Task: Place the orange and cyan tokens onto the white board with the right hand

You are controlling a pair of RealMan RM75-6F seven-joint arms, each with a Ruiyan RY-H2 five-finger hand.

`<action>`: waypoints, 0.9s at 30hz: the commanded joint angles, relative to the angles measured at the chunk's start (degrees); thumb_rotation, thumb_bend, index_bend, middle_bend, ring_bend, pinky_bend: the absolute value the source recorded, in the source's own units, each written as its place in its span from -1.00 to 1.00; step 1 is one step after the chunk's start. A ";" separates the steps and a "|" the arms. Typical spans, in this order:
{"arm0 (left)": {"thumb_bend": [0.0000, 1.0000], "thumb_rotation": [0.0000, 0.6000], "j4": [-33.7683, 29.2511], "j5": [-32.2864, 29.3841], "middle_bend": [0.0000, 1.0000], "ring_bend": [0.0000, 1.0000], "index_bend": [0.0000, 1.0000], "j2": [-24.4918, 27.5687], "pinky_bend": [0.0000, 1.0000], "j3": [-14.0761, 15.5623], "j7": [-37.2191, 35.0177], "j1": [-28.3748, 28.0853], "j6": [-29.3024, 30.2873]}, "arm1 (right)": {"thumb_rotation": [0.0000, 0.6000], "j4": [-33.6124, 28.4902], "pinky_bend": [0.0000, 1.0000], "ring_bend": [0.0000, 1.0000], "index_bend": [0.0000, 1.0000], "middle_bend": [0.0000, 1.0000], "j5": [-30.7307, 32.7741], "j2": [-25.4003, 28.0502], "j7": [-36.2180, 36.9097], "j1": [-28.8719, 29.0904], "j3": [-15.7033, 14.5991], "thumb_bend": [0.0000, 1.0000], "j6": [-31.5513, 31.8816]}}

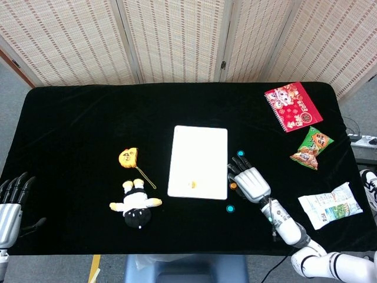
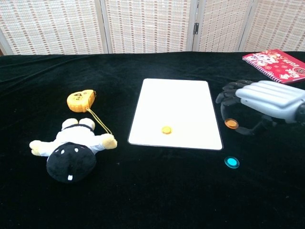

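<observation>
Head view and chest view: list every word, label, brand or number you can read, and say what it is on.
None can be read.
Red notebook: cartoon print, any lettering too small to read.
Green snack bag: printed front, text blurred.
White packet: green printing, unreadable.
Yellow charm: dark marks, not legible.
White board: blank.

A robot's right hand [image 2: 267, 102] pinches an orange token [image 2: 231, 123] just beside a white board [image 2: 176, 102] bearing another orange token [image 2: 166, 130].
</observation>
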 commanded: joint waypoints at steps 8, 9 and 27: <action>-0.86 1.00 0.12 -0.30 -1.00 -1.00 -1.00 0.26 -1.00 0.13 -0.26 0.38 0.21 | 1.00 -0.35 -1.00 -0.96 0.01 -0.70 8.06 -6.57 -8.56 6.02 4.27 -0.39 -5.69; -0.86 1.00 0.19 -0.37 -1.00 -1.00 -1.00 0.24 -1.00 0.14 -0.31 0.41 0.19 | 1.00 -0.10 -1.00 -0.96 0.01 -0.70 8.49 -7.05 -8.88 6.36 4.43 -0.39 -5.89; -0.86 1.00 1.52 -0.79 -1.00 -1.00 -1.00 -0.40 -1.00 0.11 -1.21 0.35 -0.29 | 1.00 2.29 -1.00 -0.98 -0.15 -0.76 11.82 -10.29 -12.10 9.15 3.85 -0.39 -5.91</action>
